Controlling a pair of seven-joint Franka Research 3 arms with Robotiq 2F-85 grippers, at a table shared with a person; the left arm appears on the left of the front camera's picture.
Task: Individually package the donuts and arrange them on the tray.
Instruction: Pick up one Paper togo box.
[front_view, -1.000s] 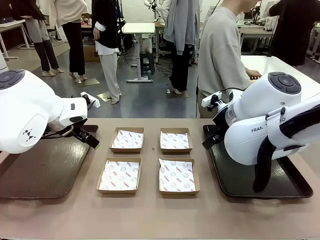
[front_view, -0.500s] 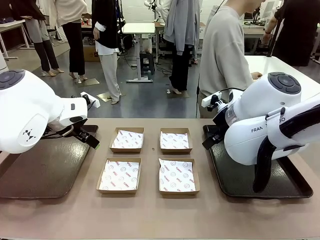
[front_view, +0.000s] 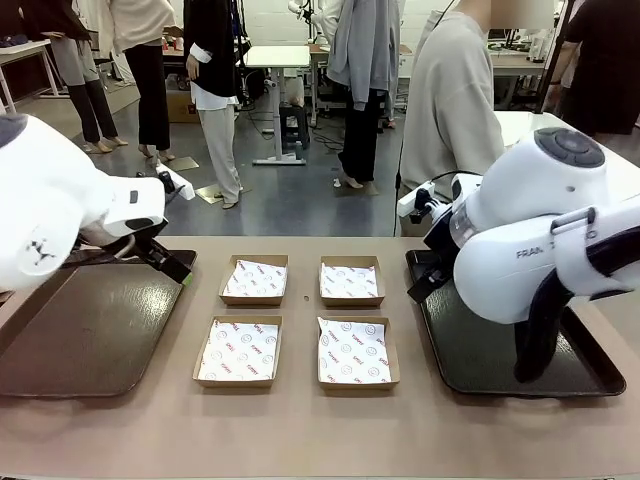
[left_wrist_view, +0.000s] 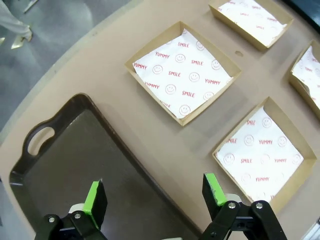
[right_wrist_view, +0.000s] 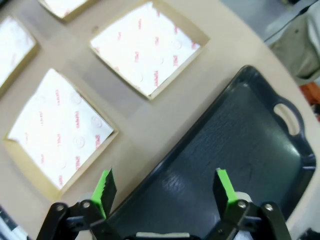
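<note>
The donuts are out of view. Several brown paper boxes lined with printed white paper lie in the table's middle, among them a far-left box (front_view: 254, 280) and a near-right box (front_view: 357, 352). A dark brown tray (front_view: 80, 340) lies at the left and a black tray (front_view: 480, 370) at the right. My left gripper (front_view: 170, 262) hangs open over the brown tray's far right corner (left_wrist_view: 75, 165), holding nothing. My right gripper (front_view: 420, 283) hangs open over the black tray's left edge (right_wrist_view: 235, 145), also holding nothing.
A person in a grey top (front_view: 445, 110) stands at the far side behind the black tray. In the left wrist view two boxes (left_wrist_view: 182, 72) (left_wrist_view: 262, 150) lie just beyond the fingers. The right wrist view has two boxes (right_wrist_view: 150, 47) (right_wrist_view: 57, 127) beside the tray.
My left arm has lifted. The right arm has risen slightly. Both grippers stay open. The person has shifted a little.
</note>
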